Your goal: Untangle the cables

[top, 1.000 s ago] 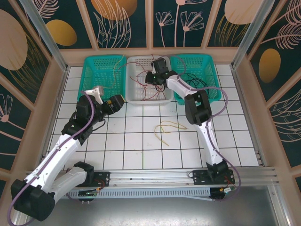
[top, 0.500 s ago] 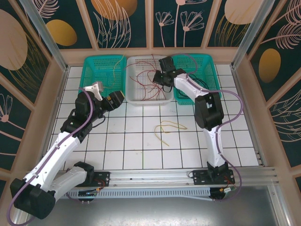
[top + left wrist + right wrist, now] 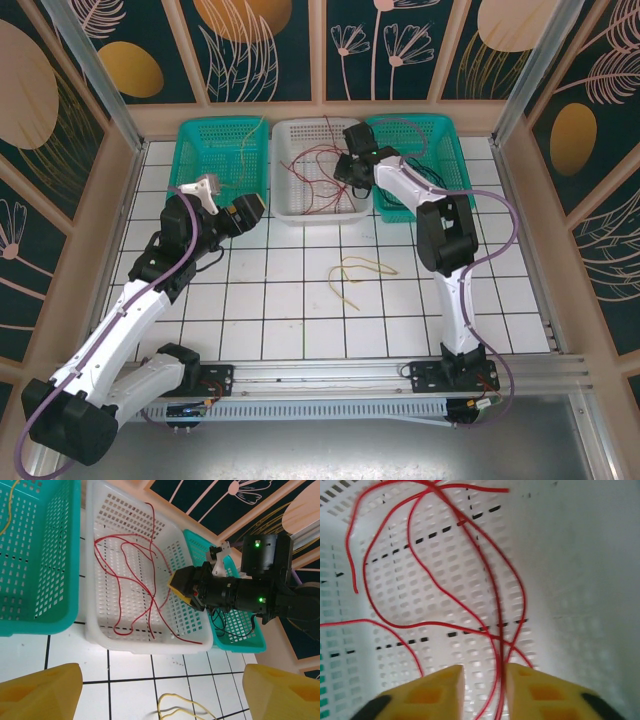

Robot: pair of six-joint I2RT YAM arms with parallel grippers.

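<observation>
While my right hand (image 3: 482, 690) reaches into the white basket (image 3: 290, 205), its fingers hover over red cables (image 3: 495, 605) that loop across the basket floor ahead of it. My left hand (image 3: 248, 213), fingers spread and empty, hovers near the basket's front-left corner. A pale yellow cable (image 3: 352, 272) lies on the counter (image 3: 300, 310), in front of the basket.

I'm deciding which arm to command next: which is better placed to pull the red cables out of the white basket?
The right one, probably. The right gripper is inside the white basket with a red cable between its nearly closed fingers. The left gripper hangs open over the tiles, short of the basket.
</observation>
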